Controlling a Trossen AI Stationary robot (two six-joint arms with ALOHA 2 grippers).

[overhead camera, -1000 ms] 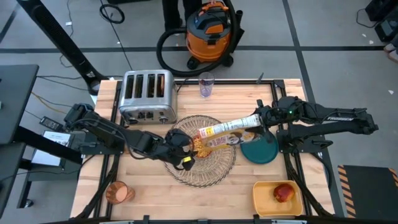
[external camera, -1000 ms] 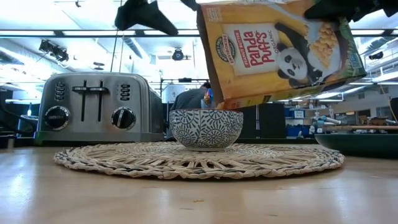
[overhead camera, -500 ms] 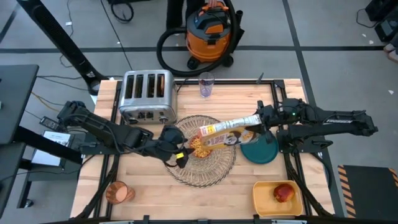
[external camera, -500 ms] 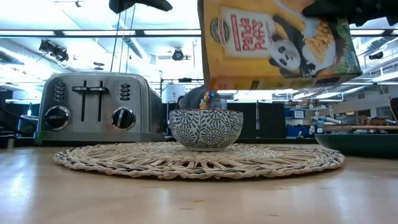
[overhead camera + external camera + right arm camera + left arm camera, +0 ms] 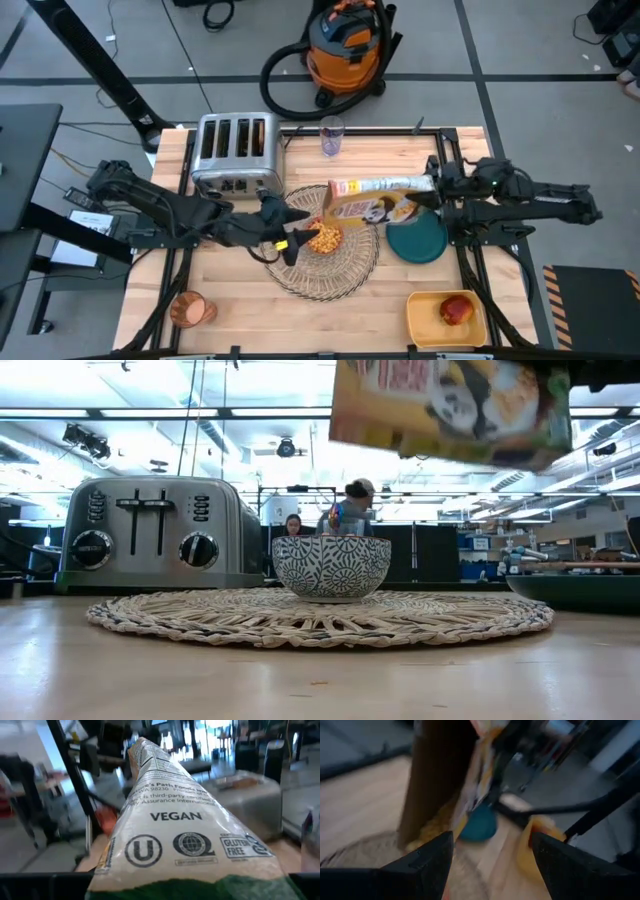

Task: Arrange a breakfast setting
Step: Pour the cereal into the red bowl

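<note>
A blue-and-white patterned bowl full of yellow cereal stands on the round woven placemat. Above them hangs a yellow cereal box, with my right gripper shut on its right end. My left gripper hovers open and holds nothing, just left of the bowl and above the mat. The dark teal plate lies right of the mat. A red apple sits in a yellow tub, and an amber cup stands at the near left. My right gripper grips the cereal box by its closed end, coming in level from the table's right, with the fingers lying along the box. The box itself hides the fingers in the wrist view. The box is lifted clear and roughly level, its open end near the bowl's far rim.
A chrome toaster stands at the far left of the table, and a clear glass at the far edge. The yellow tub sits at the near right corner. People stand in the room beyond the table.
My right gripper has drawn back toward the table's right edge and tipped the cereal box up from its downward slant over the bowl to about level, higher above the mat. My left gripper has risen.
</note>
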